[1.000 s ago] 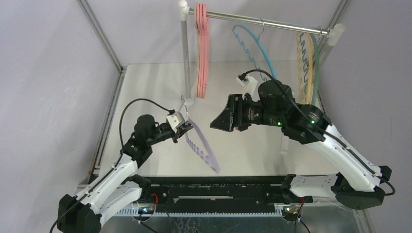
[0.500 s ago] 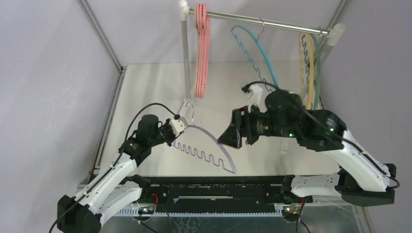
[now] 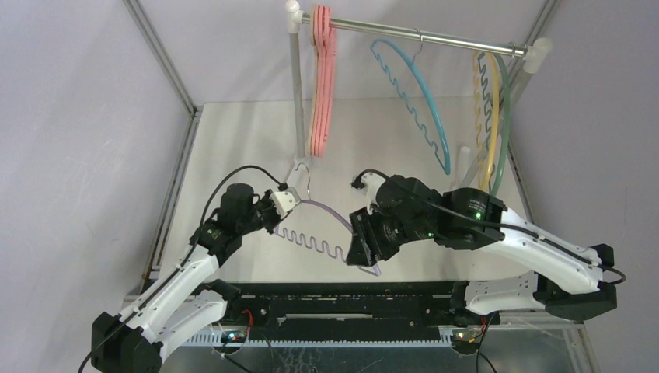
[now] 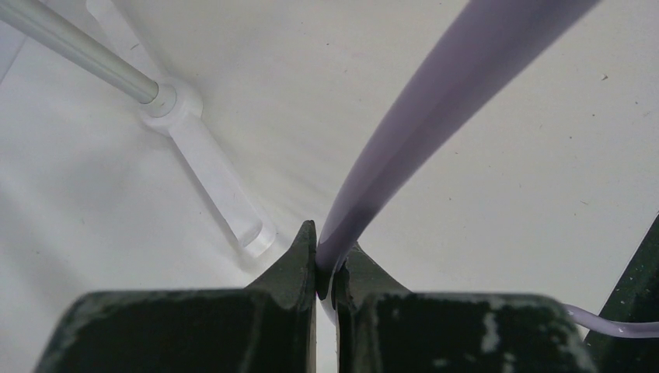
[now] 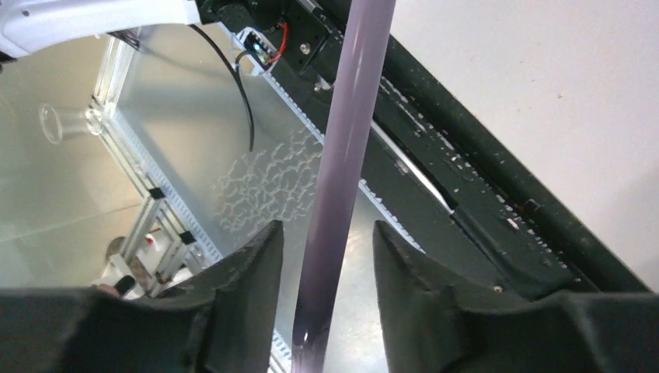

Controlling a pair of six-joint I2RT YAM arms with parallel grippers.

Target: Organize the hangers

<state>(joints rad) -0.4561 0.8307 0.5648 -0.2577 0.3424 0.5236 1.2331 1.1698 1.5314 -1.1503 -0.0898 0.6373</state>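
We see the left tool (image 4: 325, 256) pinched shut on the purple hanger (image 4: 420, 116) at its left corner, holding it over the counter (image 3: 233, 140) toward the near edge. Right tool (image 5: 326, 233) stands wide with a finger on each side of the hanger's arc and gaps both sides, no grip. Pink hangers (image 3: 321, 93), blue hanger (image 3: 440, 109), yellow hanger (image 3: 491, 116) and green hanger (image 3: 506, 116) hang on the rail (image 3: 451, 40) along the far edge.
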